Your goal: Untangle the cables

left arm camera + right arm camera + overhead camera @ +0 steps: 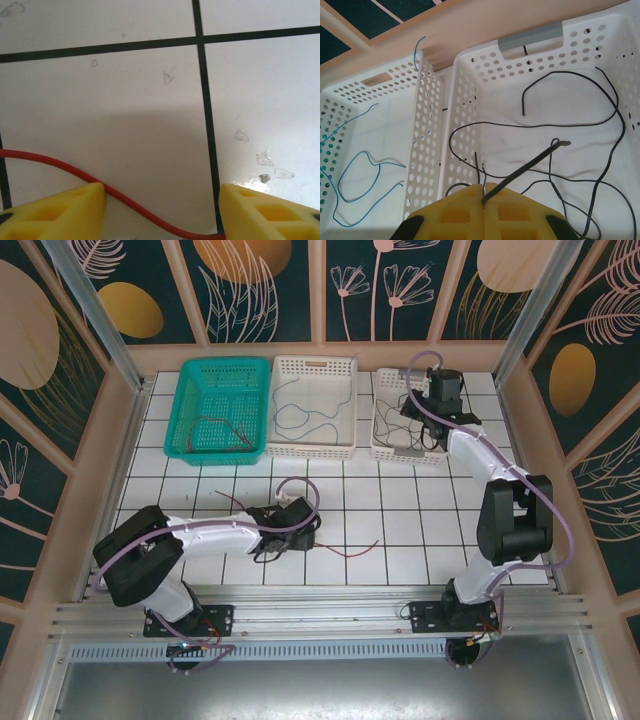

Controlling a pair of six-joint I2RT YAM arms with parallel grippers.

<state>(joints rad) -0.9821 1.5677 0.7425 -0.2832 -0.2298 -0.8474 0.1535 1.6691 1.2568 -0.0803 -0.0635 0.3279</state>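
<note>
Seen from above, three baskets stand in a row at the far side of a white tiled table (pixel 420 530): one teal basket (pixel 185 415) on the left holding red cables (pixel 225 428), one middle white basket (pixel 312 365), and one right white basket (pixel 465 100).

The left arm reaches low over the middle of the table. In its wrist view, the left gripper (pixel 162 192) has its two yellow fingers well apart and grips nothing. One red cable (pixel 50 161) lies flat on the tiles, curving between the fingers and passing just beside the left fingertip.

The right arm hangs over the right white basket. The right gripper (pixel 484 192) has its two yellow fingers pressed together, with one grey cable (pixel 525 170) pinched in the seam and slanting up and away. Below it, thin black cables (pixel 530 124) loop over each other on the basket floor, too tangled to count. Thin blue cable (pixel 364 152) loops in the middle basket.
</note>
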